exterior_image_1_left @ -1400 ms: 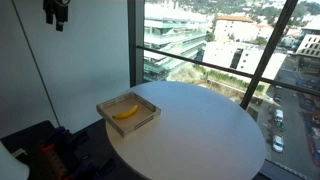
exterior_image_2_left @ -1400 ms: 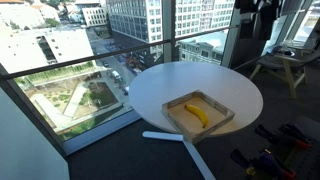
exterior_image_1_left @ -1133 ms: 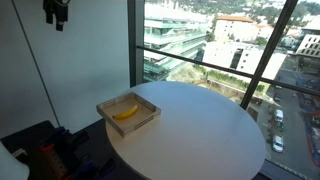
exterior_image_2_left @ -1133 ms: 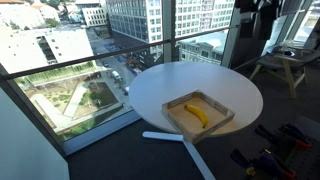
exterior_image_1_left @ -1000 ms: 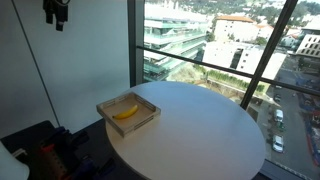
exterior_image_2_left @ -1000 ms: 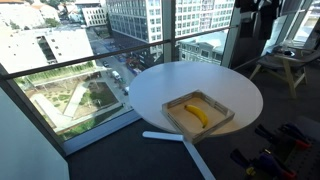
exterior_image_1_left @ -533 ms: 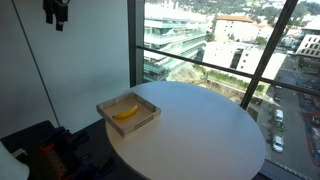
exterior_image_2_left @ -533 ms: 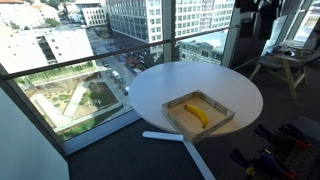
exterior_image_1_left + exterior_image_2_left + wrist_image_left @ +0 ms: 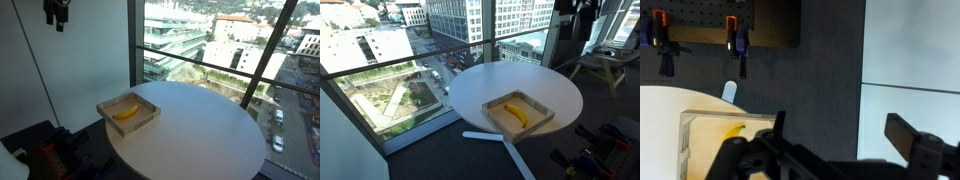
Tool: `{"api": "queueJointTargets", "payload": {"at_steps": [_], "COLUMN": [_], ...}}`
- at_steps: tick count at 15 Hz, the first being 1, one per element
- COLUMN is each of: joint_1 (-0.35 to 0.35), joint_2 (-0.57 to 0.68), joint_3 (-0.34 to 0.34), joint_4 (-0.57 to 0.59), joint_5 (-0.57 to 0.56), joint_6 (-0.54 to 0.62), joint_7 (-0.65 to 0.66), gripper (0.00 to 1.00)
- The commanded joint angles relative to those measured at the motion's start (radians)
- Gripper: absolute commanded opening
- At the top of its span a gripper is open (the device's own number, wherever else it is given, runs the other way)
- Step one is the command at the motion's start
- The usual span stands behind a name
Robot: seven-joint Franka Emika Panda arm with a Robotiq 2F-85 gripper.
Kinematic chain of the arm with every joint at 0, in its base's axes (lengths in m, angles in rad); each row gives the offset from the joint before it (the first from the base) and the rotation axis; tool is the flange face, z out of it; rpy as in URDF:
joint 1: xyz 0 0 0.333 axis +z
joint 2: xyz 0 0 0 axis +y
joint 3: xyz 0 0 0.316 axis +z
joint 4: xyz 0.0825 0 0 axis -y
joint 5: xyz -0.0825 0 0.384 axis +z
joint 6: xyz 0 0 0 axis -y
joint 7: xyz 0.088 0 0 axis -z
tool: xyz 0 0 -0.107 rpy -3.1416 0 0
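The gripper (image 9: 840, 140) fills the bottom of the wrist view, its body cut off by the lower edge; its two dark fingers stand wide apart with nothing between them. Just past the left-hand finger lies a wooden tray (image 9: 710, 125), its near side hidden behind the gripper; of the banana (image 9: 733, 131) inside it only a yellow sliver shows. The tray rests on a round white table (image 9: 665, 110), of which this view catches one curved edge. Farther off, a pegboard (image 9: 770, 25) carries orange-topped clamps (image 9: 732, 35); a small pale object below them is too blurred to name. In both exterior views the banana (image 9: 125, 112) lies whole inside the tray (image 9: 535, 125), close to the table's rim. In an exterior view the gripper (image 9: 58, 22) hangs high above, well apart from the tray, cropped by the top edge and too small to read. Beyond stand tall windows (image 9: 215, 50) and city buildings.
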Motion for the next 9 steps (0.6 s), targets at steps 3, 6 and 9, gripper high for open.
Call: {"api": "queueJointTargets", "payload": {"at_steps": [3, 6, 9], "joint_1": [-0.023, -0.026, -0.027], "joint_2": [-0.006, -0.010, -0.013], "joint_3": [0.028, 0.035, 0.037], "joint_4": [0.005, 0.002, 0.000], "joint_5": [-0.059, -0.094, -0.114], "joint_6": [0.051, 0.088, 0.121], "joint_7": [0.006, 0.012, 0.014], "gripper": [1.00, 1.00, 1.00]}}
